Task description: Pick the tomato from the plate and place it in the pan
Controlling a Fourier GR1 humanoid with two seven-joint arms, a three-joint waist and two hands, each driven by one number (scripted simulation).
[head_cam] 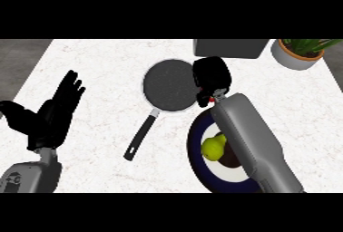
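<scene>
Right hand (pixel 213 78) sits at the right rim of the frying pan (pixel 169 85), fingers curled downward around a small red object — a sliver of red shows beneath the hand at its lower edge. Judged to be the tomato (pixel 213 98), carried clear of the plate (pixel 198 156) and nearly over the pan's dark bowl; most of it is hidden by the hand. The right forearm crosses the plate, which holds a yellow-green pear (pixel 213 147) — not the task item. Pan handle points down-left, away from the working arm. Left hand (pixel 50 115) rests open at the left edge, fingers straight and up. A potted plant (pixel 300 52) stands at the far right corner.
</scene>
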